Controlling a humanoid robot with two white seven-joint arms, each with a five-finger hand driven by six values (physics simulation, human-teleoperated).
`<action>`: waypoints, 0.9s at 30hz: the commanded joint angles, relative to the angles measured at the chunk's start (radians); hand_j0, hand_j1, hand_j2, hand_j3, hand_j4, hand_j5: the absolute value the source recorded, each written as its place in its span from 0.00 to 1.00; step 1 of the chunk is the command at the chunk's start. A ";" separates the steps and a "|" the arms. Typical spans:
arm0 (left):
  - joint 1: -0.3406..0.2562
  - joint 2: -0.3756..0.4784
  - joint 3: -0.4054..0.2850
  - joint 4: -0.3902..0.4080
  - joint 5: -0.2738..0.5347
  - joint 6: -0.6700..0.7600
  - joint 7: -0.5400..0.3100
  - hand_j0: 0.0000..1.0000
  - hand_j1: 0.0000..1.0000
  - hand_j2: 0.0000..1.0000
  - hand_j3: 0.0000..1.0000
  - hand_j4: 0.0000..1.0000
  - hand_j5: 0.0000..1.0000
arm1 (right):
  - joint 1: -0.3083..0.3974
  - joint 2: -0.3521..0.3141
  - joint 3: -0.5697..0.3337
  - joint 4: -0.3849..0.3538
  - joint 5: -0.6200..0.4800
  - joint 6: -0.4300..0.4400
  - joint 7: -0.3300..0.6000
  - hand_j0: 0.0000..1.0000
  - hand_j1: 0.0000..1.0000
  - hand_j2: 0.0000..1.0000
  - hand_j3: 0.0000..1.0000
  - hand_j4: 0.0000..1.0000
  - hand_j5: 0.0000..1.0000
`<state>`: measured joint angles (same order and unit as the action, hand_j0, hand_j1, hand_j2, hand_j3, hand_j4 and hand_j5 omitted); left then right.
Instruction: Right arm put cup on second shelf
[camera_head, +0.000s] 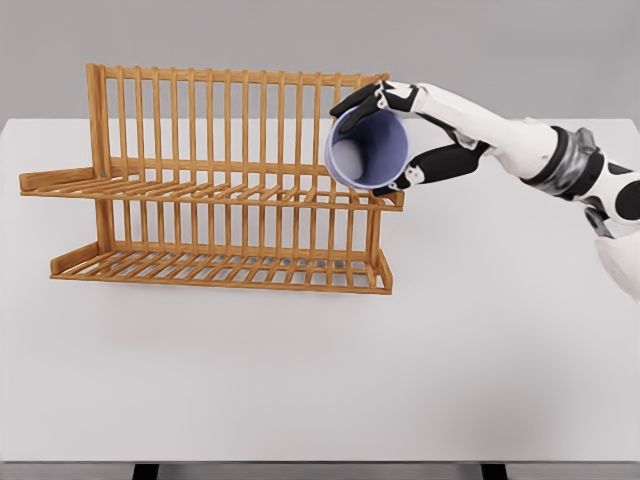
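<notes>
Right hand grips cup; cup tilted over rack upper shelf

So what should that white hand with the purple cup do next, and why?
Probably ease the cup down and a little left onto the upper shelf of the wooden rack. The right hand grips it, tilted with its mouth facing the camera, at that shelf's right end; whether it already rests there I cannot tell.

Bright, even, diffuse render light. Sharp all over, no blur, glare or edge distortion. Only faint soft shadows on the counter, left of and below the hand.
</notes>
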<state>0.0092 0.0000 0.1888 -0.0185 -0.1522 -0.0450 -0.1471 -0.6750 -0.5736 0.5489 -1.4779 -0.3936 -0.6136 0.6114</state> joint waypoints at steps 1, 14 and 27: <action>0.000 0.000 0.000 0.000 0.000 0.001 0.000 1.00 1.00 1.00 1.00 1.00 1.00 | 0.002 0.006 0.002 -0.001 -0.001 0.003 -0.001 0.65 0.65 0.65 0.65 0.65 0.65; -0.002 0.000 0.000 0.000 0.000 -0.001 0.000 1.00 1.00 1.00 1.00 1.00 1.00 | 0.005 0.038 -0.004 0.077 0.053 0.003 -0.001 0.65 0.65 0.65 0.65 0.65 0.65; 0.000 0.000 0.000 0.000 0.000 0.001 0.000 1.00 1.00 1.00 1.00 1.00 1.00 | 0.005 0.051 -0.007 0.076 0.068 0.003 -0.001 0.70 0.70 0.70 0.70 0.70 0.70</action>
<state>0.0092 0.0000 0.1889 -0.0185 -0.1521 -0.0449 -0.1471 -0.6688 -0.5223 0.5422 -1.3995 -0.3163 -0.6135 0.6114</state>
